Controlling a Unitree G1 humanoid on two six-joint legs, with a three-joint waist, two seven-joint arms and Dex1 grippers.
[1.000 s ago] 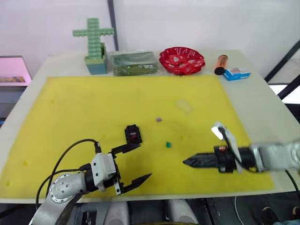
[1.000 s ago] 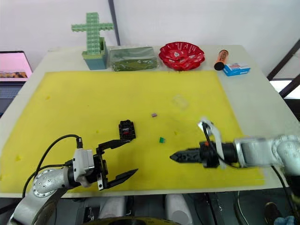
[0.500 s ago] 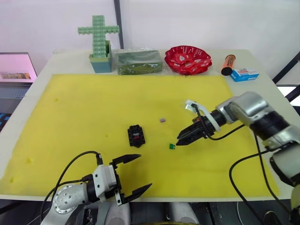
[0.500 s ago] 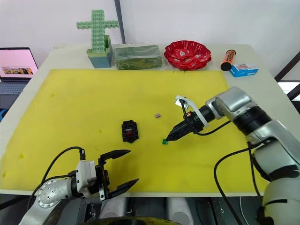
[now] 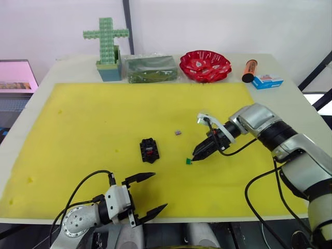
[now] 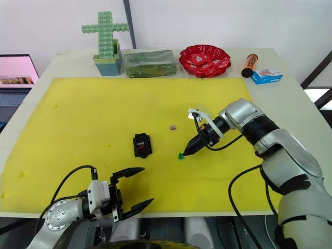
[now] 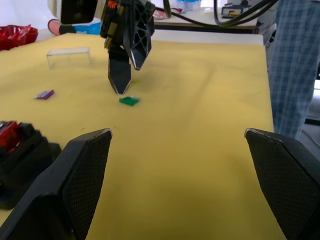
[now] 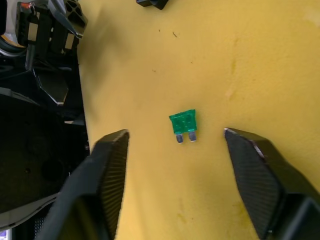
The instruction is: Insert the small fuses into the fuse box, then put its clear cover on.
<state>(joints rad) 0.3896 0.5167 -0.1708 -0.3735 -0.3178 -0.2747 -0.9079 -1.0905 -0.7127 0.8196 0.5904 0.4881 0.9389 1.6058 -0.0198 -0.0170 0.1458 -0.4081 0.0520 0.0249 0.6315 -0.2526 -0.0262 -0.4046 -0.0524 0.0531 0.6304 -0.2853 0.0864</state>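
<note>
Right tool (image 8: pixel 175 150) spread open over green fuse (image 8: pixel 183 123), small flat square body, two metal prongs, left tool (image 5: pixel 147 196) open.

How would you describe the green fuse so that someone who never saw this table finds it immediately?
Start from the large yellow foam mat covering the table and find the small black rectangular fuse box near its middle. To its right, directly under the open right pincer, lies a tiny green plastic fuse with two metal prongs. The nearby tiny purplish-grey fuse is duller.
</note>
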